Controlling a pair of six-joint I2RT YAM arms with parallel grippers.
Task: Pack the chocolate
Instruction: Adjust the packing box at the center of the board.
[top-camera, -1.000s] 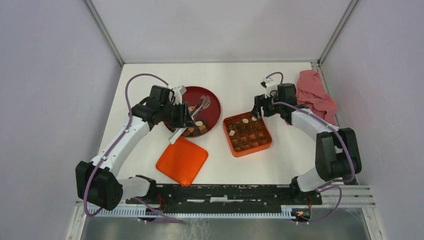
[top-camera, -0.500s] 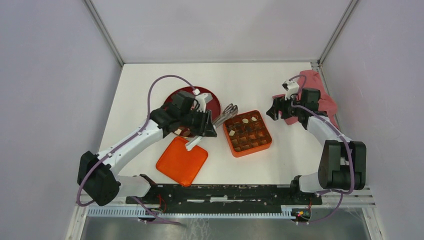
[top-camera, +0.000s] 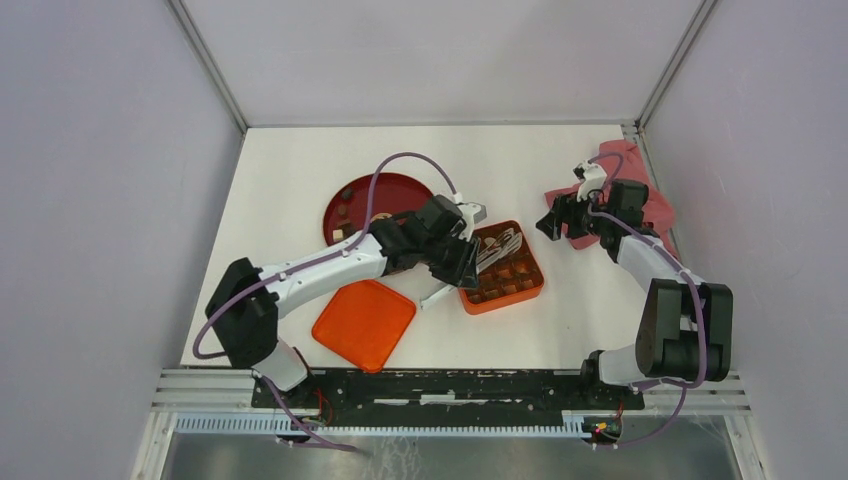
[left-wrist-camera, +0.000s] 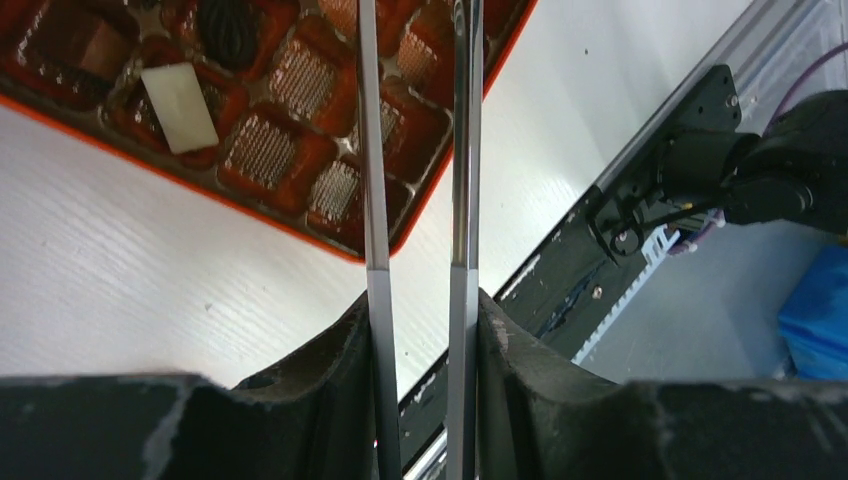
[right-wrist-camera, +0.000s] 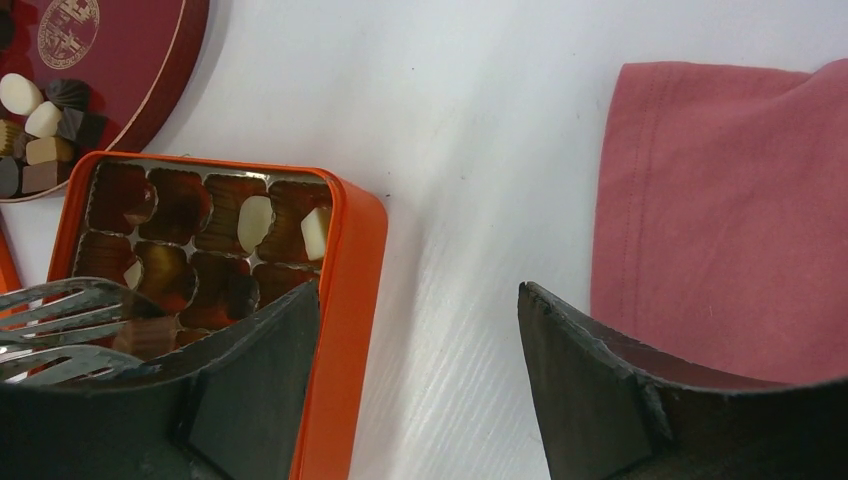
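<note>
My left gripper (top-camera: 462, 262) is shut on metal tongs (top-camera: 497, 245), whose tips reach over the square orange box (top-camera: 528, 285). In the left wrist view the fingers (left-wrist-camera: 345, 345) clamp the two tong blades (left-wrist-camera: 375, 200) above the box (left-wrist-camera: 300, 215), which holds a white chocolate (left-wrist-camera: 180, 95) and a dark one (left-wrist-camera: 228, 30). The right wrist view shows the tong tips (right-wrist-camera: 60, 300) in the box (right-wrist-camera: 345, 300), with cream chocolates (right-wrist-camera: 255, 222) in its cells. More chocolates (right-wrist-camera: 40, 120) lie on the dark red plate (right-wrist-camera: 150, 60). My right gripper (top-camera: 553, 222) is open and empty, right of the box.
An orange lid (top-camera: 364, 322) lies flat near the front, left of the box. A pink cloth (top-camera: 655, 205) is bunched at the right edge, beside my right gripper, and also shows in the right wrist view (right-wrist-camera: 720, 200). The plate (top-camera: 350, 195) sits left of the box.
My left arm has swung right from the plate, carrying the tongs to the orange box. My right gripper drew back from the box toward the cloth and now holds still.
</note>
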